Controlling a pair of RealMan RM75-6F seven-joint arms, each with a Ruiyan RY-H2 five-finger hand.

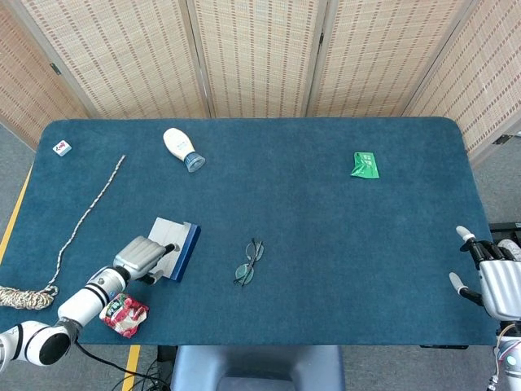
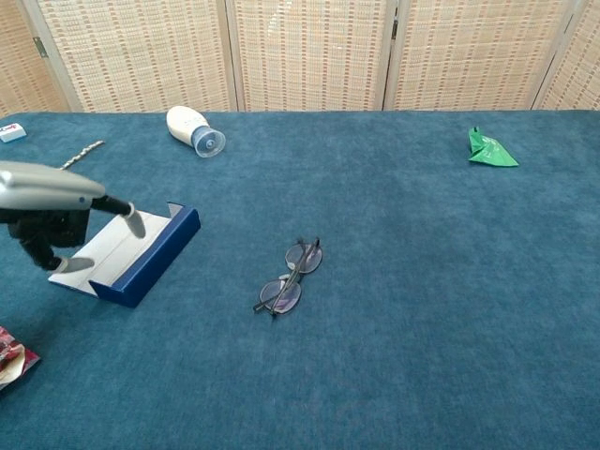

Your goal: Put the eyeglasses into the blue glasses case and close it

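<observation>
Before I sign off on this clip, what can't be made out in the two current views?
- Right hand: cut off by the head view's right edge, absent from the chest view.
- Left hand above the blue glasses case: fingertips show in the chest view, but whether they touch the case cannot be confirmed.
- Small white object: label unreadable.

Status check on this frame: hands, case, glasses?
Left hand above the blue case. Right hand open, idle. Eyeglasses lying folded on table, path clear.
</observation>
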